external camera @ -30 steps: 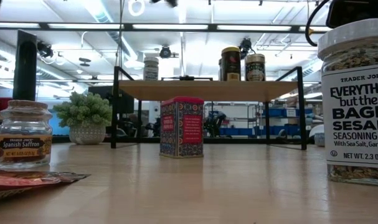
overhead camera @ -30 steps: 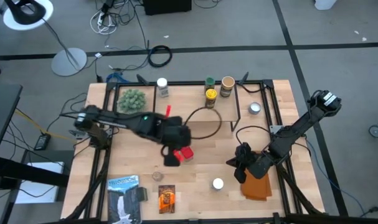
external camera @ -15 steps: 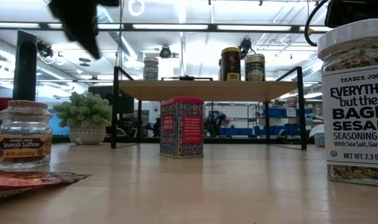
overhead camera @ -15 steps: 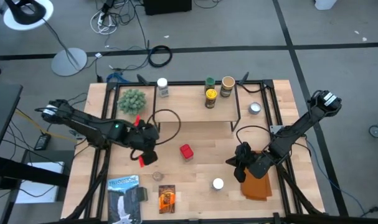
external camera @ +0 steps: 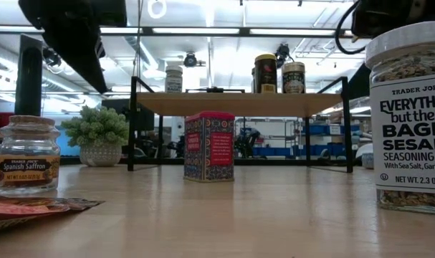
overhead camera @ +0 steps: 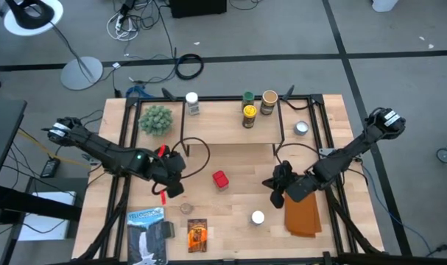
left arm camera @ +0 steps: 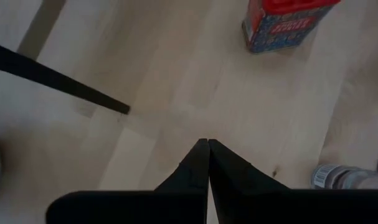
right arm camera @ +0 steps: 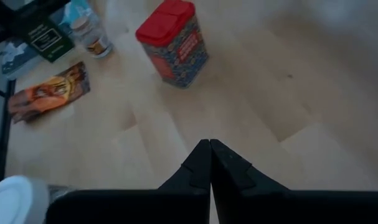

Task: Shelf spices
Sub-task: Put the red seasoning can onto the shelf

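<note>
So the red box (overhead camera: 220,179) is standing upright on the counter (overhead camera: 238,221) pretty much dead center, just in front of the shelf (overhead camera: 223,125), with nothing touching it. The left end effector (overhead camera: 171,188) hangs over the counter to the left of the red box, a little apart from it, fingers pinched fully together and holding nothing; its wrist cam shows the two tips meeting over bare wood. The right end effector (overhead camera: 276,193) is on the other side, to the right of the box, also closed tight and empty, with the folded orange-brown cloth (overhead camera: 303,215) lying just in front and to the right of it on the right side of the counter. Up on the shelf's top board there's a white-lid jar (overhead camera: 192,103) toward the left end and a cluster of three toward the right: a green-lid jar (overhead camera: 248,98), a yellow-lid jar (overhead camera: 249,115) and a tan-lid jar (overhead camera: 268,101). Still down on the counter near the front: a small saffron jar (external camera: 25,155), an orange-brown packet (overhead camera: 197,234) right next to the blue-and-white flat package (overhead camera: 147,234) at the near left, and another white-lid seasoning jar (overhead camera: 258,217) near the front, right of center. A little potted plant (overhead camera: 156,118) sits at the far left of the counter, beside the shelf, and a small silver tin (overhead camera: 302,128) sits off the shelf's right end.
</note>
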Robot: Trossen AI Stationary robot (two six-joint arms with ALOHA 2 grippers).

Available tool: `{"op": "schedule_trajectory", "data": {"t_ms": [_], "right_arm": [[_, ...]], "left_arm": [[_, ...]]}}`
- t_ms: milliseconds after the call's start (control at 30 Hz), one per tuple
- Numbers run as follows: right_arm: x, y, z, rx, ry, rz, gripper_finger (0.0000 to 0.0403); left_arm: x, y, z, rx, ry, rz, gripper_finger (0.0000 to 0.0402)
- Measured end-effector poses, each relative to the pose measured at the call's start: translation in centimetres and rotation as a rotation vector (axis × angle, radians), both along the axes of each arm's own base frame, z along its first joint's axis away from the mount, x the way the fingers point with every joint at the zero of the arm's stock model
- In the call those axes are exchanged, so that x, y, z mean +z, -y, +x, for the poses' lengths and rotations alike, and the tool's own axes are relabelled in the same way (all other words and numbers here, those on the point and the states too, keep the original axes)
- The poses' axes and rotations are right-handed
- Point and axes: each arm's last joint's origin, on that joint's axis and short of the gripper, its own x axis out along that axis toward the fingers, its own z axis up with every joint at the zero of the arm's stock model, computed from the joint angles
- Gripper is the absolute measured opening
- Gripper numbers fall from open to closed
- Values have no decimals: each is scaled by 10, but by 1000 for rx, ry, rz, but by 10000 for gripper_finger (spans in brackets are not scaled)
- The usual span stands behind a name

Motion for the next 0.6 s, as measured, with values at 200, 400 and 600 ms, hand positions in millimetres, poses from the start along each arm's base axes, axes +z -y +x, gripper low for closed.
{"op": "schedule_trajectory", "data": {"t_ms": [200,400,600], "right_arm": [[0,5,3,-22,-1,-5,4],[0,6,3,-24,-1,-5,4],[0,6,3,-24,-1,-5,5]], "left_arm": [[-1,0,0,5,-7,-7,15],[-1,0,0,7,-7,-11,15],[-1,0,0,1,-8,-9,15]]}}
